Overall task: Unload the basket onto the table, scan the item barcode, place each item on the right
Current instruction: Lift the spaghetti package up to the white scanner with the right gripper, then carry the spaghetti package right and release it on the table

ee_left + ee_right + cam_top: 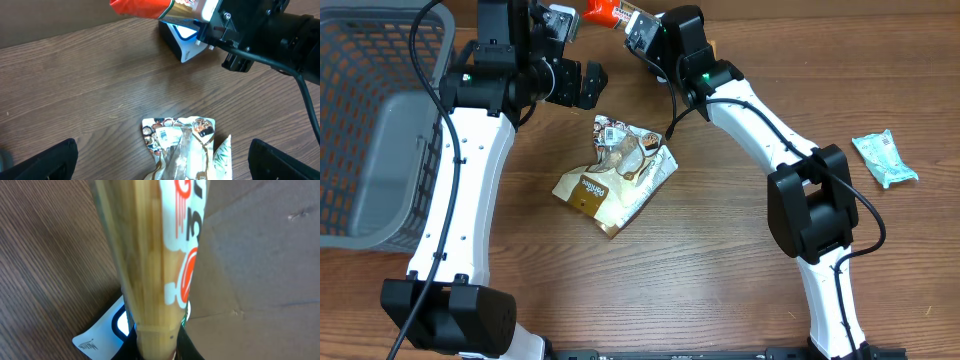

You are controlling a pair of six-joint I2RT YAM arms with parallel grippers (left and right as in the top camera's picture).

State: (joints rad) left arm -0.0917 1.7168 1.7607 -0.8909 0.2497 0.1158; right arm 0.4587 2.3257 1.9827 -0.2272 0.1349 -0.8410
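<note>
My right gripper (642, 25) is shut on a long clear packet of spaghetti (608, 12) with an orange-red end, at the table's far edge. In the right wrist view the packet (145, 255) runs up out of my right gripper (157, 347), over a white and black barcode scanner (102, 330) with a lit blue window. The left wrist view shows the packet's red end (140, 7) above the scanner (182, 42). My left gripper (578, 85) hangs open above a brown and white snack bag (620, 170); its fingers (45, 162) stand far apart.
A grey mesh basket (370, 120) fills the left side of the table. A small green and white packet (885, 158) lies at the far right. Brown cardboard (260, 245) lies beside the scanner. The right arm (265, 30) reaches across the back.
</note>
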